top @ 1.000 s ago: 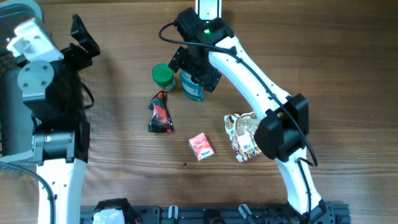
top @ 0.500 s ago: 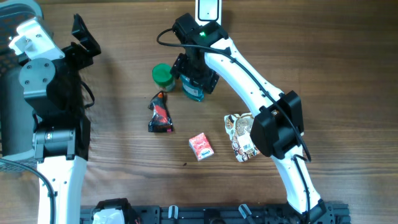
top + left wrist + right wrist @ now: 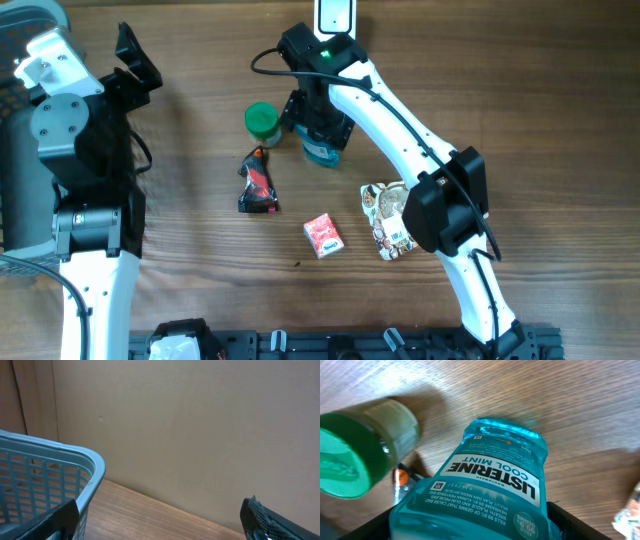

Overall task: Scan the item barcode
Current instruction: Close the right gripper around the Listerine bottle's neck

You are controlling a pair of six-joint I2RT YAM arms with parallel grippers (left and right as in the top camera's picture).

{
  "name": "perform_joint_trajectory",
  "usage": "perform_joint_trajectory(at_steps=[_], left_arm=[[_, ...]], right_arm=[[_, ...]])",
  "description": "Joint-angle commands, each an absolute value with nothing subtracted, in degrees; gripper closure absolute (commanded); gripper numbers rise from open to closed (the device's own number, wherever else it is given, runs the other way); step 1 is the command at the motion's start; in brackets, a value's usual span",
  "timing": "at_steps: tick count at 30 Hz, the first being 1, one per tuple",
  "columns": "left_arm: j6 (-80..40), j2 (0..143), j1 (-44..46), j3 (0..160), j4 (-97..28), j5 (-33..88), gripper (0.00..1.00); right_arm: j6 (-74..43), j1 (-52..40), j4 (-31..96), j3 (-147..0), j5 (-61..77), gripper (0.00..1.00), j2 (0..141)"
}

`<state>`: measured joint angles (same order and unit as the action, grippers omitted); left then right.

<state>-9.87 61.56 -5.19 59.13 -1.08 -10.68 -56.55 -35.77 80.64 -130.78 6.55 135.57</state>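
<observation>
The right hand (image 3: 320, 127) stood well apart in its fingers (image 3: 565, 525) and was closed around a blue mouthwash bottle (image 3: 492, 475), one finger against each side of it. The bottle sat near the far middle of the tabletop (image 3: 520, 90), mostly hidden from above by the hand. The left hand (image 3: 160, 521) hung wide open and empty, off to the left beside a blue-grey basket (image 3: 50, 475).

A green-lidded jar (image 3: 262, 120) stood just beside the bottle on its left. Nearer the front lay a red-and-black wrapper (image 3: 258, 182), a small red box (image 3: 323, 236) and a patterned pouch (image 3: 390, 218), all apart from the bottle.

In the right wrist view the bottle's long axis ran away from the camera, base end farthest and cap end hidden at the hand. Its label, with a small square code (image 3: 438, 486), faced the camera upside down.
</observation>
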Motion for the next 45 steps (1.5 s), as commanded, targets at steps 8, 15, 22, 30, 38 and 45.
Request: perform_joint_trajectory(at_steps=[8,15,22,30,38,45], left_arm=[[-9.19,61.73,-5.04,59.46,-0.45,-11.22,0.0],[-9.19,61.73,-5.04,59.46,-0.45,-11.22,0.0],[-9.19,61.73,-5.04,59.46,-0.45,-11.22,0.0],[-9.19,61.73,-5.04,59.46,-0.45,-11.22,0.0],[-9.21,61.73,-5.04,59.46,-0.45,-11.22,0.0],[-9.21,61.93,-5.04,59.46,-0.45,-11.22,0.0]], right_arm=[[-45.69,-36.1,86.26,-130.82,0.45,0.21,136.66],[-30.61,-36.1,85.38,-130.82,7.68,0.18,136.66],[-23.94,-35.99,83.83,-130.82,17.96,0.14,136.66],[-24.16,-35.99,84.03,-130.82,14.61,0.0,136.66],[-23.97,-36.01,85.8,-130.82,6.17,0.01,136.64],[-23.94,-36.21,85.84,-130.93,6.24,0.0,136.62]])
